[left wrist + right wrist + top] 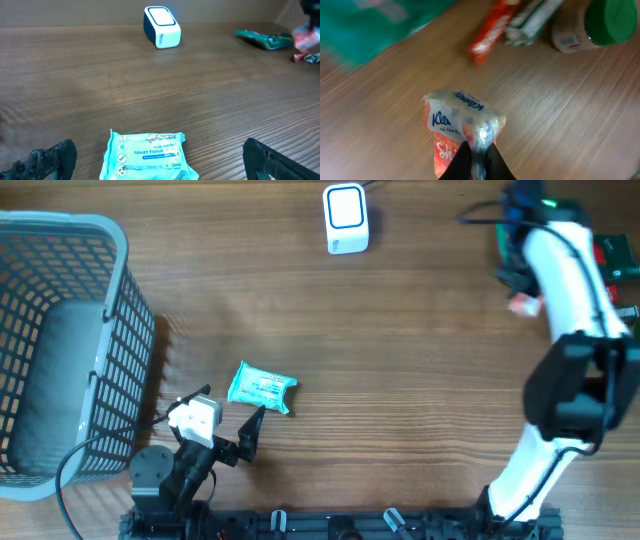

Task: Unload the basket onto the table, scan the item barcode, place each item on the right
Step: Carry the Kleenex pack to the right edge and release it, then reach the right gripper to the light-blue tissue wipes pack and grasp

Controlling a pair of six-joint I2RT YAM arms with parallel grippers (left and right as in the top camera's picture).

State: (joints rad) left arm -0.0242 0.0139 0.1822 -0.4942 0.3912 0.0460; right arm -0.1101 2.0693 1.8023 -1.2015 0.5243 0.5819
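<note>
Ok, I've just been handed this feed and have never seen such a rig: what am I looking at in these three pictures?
Two robot arms work at a wooden table. The overhead picture looks straight down; the other two come from a camera on each wrist. The left gripper is open, facing a teal wipes pack that lies on the table. The right gripper is shut on an orange-and-white tissue pack, pinching its wrapper. Also there: a white box at the far edge, likely the scanner, a grey basket on the left, and other packets near the right arm.
</note>
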